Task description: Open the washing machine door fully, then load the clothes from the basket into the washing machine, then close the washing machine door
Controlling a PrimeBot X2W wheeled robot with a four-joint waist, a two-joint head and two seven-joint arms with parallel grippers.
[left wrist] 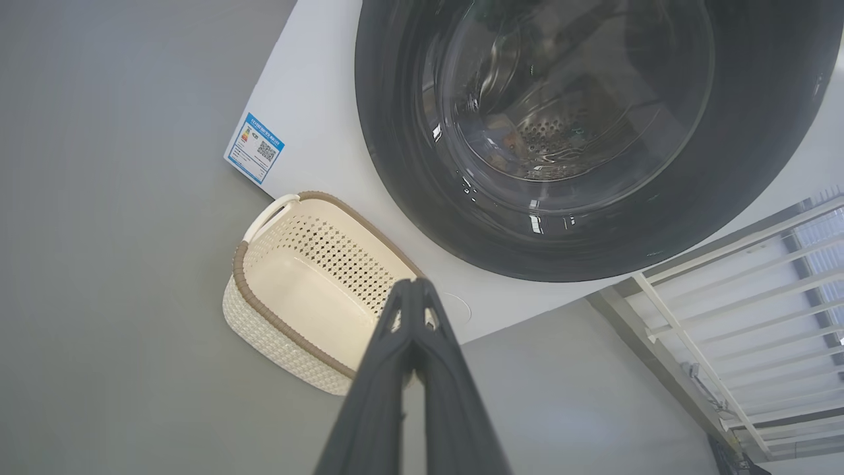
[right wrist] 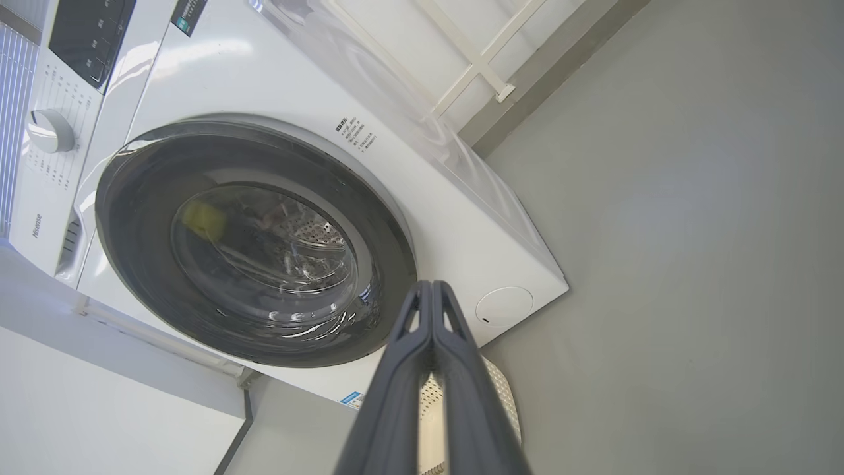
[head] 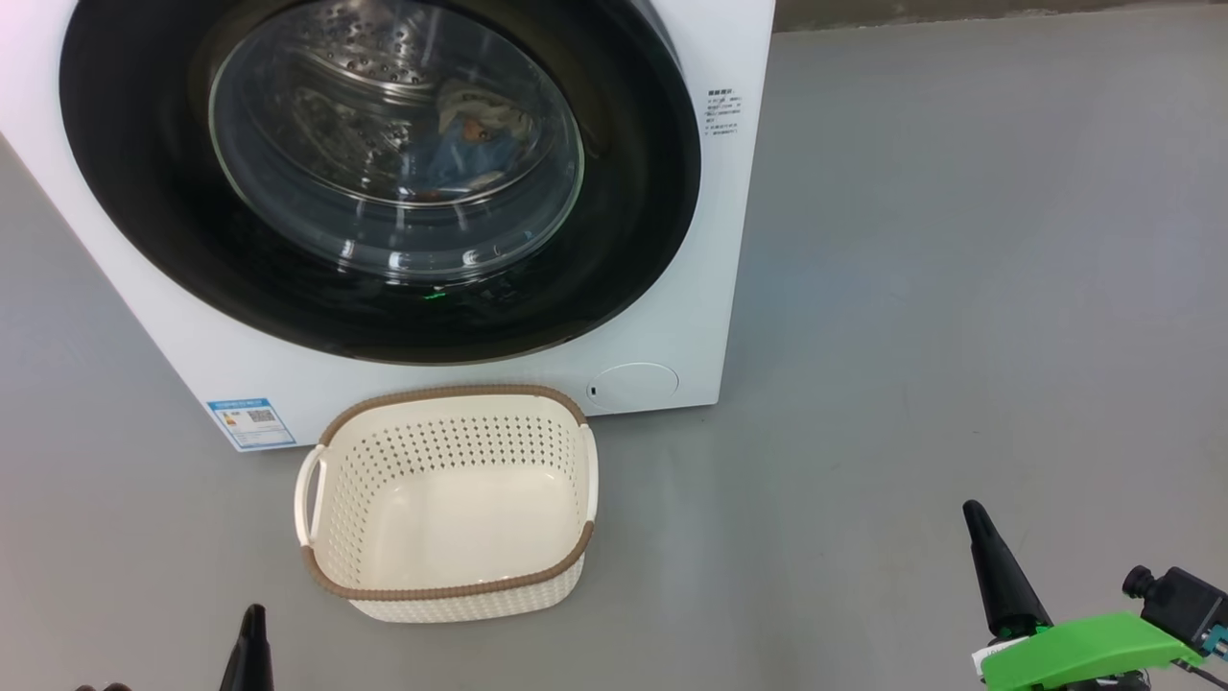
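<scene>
The washing machine (head: 731,240) stands at the floor's (head: 911,288) far edge, with the washing machine door (head: 317,307) closed flush. The basket (head: 451,446) sits just before its lower front edge, and wide floor spreads rightward. The clothes (head: 470,144) lie behind the glass. The left claw (head: 254,611) and right claw (head: 971,509) hover pinched together, holding nothing.

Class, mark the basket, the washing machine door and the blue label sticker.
basket (head: 451,451): head view, perforated back wall.
washing machine door (head: 638,192): head view, black rim, right side.
blue label sticker (head: 251,422): head view, its middle.
</scene>
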